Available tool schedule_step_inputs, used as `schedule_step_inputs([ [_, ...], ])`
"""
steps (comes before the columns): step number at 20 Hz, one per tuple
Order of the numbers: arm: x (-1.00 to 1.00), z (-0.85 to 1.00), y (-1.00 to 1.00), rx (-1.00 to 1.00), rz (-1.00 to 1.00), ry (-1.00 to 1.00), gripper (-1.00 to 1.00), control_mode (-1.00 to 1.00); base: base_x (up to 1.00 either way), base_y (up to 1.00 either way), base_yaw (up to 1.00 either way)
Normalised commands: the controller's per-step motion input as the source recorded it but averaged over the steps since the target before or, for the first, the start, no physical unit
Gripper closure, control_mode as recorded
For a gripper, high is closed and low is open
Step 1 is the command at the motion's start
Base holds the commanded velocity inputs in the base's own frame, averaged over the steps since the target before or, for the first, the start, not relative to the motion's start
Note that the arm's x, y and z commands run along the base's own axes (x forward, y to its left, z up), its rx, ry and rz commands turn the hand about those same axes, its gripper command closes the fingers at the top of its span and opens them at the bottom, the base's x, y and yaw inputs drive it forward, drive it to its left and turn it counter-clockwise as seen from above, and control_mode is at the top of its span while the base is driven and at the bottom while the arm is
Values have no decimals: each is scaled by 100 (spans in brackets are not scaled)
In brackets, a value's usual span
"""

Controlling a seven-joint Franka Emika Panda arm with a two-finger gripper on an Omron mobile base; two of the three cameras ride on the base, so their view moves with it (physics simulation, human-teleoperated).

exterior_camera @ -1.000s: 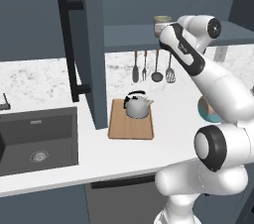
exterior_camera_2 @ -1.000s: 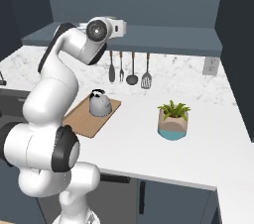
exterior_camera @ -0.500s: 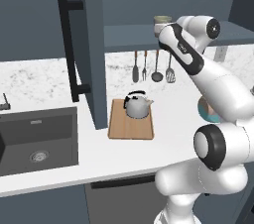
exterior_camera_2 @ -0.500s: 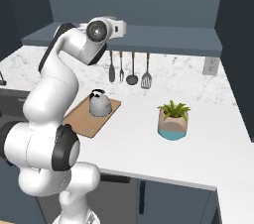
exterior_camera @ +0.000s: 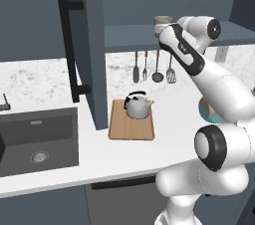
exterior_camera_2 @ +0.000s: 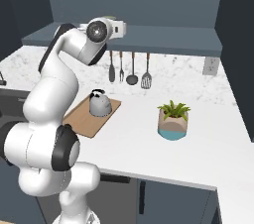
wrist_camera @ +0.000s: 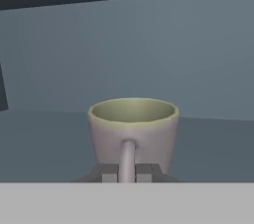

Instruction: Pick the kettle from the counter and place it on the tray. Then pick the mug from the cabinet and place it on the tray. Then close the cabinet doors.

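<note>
The greyish-beige mug (wrist_camera: 133, 128) with a pale green inside stands upright on the cabinet shelf (exterior_camera: 128, 37), its handle facing the hand camera. My gripper (wrist_camera: 127, 172) is shut on that handle, which rises between the two fingertips (wrist_camera: 109, 172). From the left base the mug (exterior_camera: 163, 20) shows just above the hand, up at the shelf. The silver-grey kettle (exterior_camera: 138, 106) sits upright on the wooden tray (exterior_camera: 130, 129) on the counter (exterior_camera: 40, 77). One cabinet door (exterior_camera: 82, 45) with a black bar handle stands open, left of the tray.
A dark sink (exterior_camera: 35, 139) is set into the counter at the left. Several utensils (exterior_camera: 152, 67) hang on the back wall under the shelf. A teal plant pot (exterior_camera_2: 172, 123) stands on the counter right of the tray (exterior_camera_2: 84, 118).
The fingers have closed from wide open onto the mug's handle. The arm has hardly moved, and the kettle and tray stay put.
</note>
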Motion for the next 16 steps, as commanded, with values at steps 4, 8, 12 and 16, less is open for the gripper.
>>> schedule_step_inputs([
  [4,0,-2,0,0,0,0,100,-100,0,0,0],
  [8,0,0,0,0,0,3,100,-100,0,0,0],
  [12,0,0,0,0,0,0,100,-100,0,0,0],
  [16,-44,0,0,0,0,-11,100,-100,0,0,0],
])
